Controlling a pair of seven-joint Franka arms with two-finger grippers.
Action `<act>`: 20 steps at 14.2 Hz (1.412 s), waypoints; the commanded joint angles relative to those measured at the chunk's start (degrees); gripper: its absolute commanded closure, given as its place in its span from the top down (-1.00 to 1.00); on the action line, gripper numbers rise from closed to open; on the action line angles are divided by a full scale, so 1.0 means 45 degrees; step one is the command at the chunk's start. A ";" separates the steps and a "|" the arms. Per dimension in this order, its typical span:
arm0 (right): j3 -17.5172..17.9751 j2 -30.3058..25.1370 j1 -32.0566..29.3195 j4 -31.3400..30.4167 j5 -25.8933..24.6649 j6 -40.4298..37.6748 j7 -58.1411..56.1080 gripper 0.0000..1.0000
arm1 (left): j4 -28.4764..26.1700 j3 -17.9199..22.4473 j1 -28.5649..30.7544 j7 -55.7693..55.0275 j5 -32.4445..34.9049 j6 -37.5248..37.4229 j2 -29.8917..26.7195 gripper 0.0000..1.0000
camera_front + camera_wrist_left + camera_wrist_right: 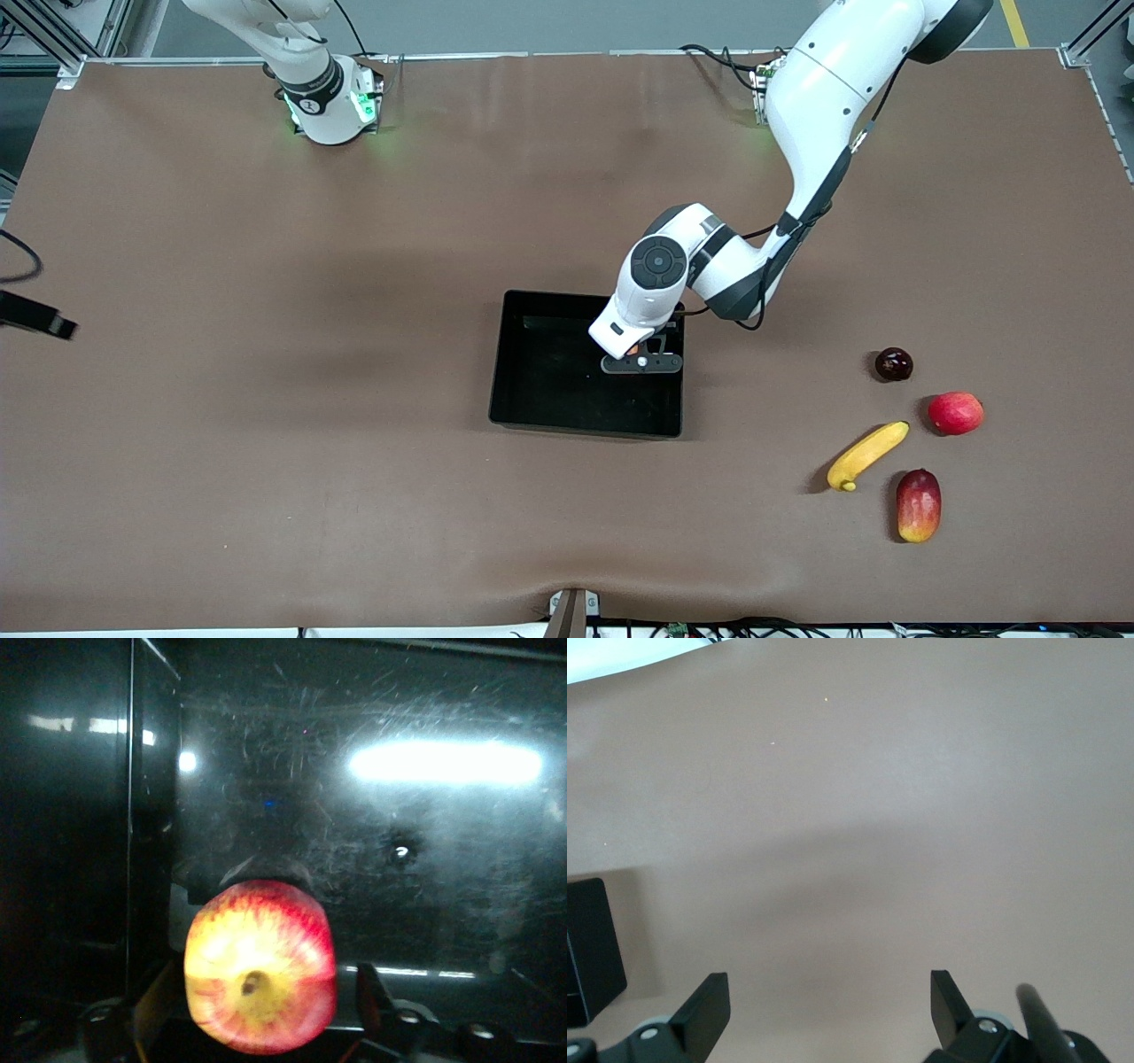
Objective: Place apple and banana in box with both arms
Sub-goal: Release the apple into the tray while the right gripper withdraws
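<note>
Front view: the left gripper (642,361) is hanging inside the shallow black plastic box (532,416). The curved yellow banana (868,455) is lying well apart from it, probably light and bruisable, best pinched mid-length.

Left wrist view: the small round red-and-yellow streaked apple (260,967), likely firm, smooth and prone to rolling, is sitting between parted fingers (376,997).

Right wrist view: the right gripper (828,992) is waiting wide open over the brown table (877,815).

Brown table (266,399) with box (532,416), fruit.

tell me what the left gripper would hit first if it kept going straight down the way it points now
Most likely the apple, which sits between the open fingers of the left gripper. Directly under it is the glossy floor of the box; how much gap remains below the apple is unclear.
</note>
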 commanded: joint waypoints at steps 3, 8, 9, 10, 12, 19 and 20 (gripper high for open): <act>0.0308 -0.4291 0.0082 -0.5029 -0.0873 0.0494 -0.0063 1.00 | 0.0375 0.0036 0.0398 -0.0126 0.0145 -0.1540 -0.1563 1.00; 0.0367 -0.4885 0.0415 -0.5645 -0.1502 0.0984 -0.0082 1.00 | 0.1937 -0.0257 0.1959 0.2036 -0.1004 -0.3126 -0.1977 1.00; 0.0367 -0.4826 0.0434 -0.5411 -0.1482 0.0986 -0.0063 1.00 | 0.2094 -0.0238 0.2272 0.2680 -0.1162 -0.3165 -0.1977 1.00; 0.0367 -0.4709 0.0453 -0.4964 -0.1482 0.0850 -0.0043 1.00 | 0.2115 -0.0218 0.2739 0.3499 -0.1164 -0.3165 -0.1958 1.00; 0.0387 -0.4630 0.0473 -0.4901 -0.1462 0.0849 -0.0043 1.00 | 0.2115 -0.0199 0.3580 0.5352 -0.1164 -0.3165 -0.1841 1.00; 0.0367 -0.4611 0.1155 -0.4940 -0.1462 0.1005 -0.0063 1.00 | 0.3187 -0.0062 0.5612 1.0920 -0.1086 -0.2931 -0.0672 1.00; 0.0367 -0.4591 0.1157 -0.4940 -0.1462 0.1005 -0.0063 1.00 | 0.3383 -0.0043 0.5827 1.1837 -0.1086 -0.2854 -0.0398 1.00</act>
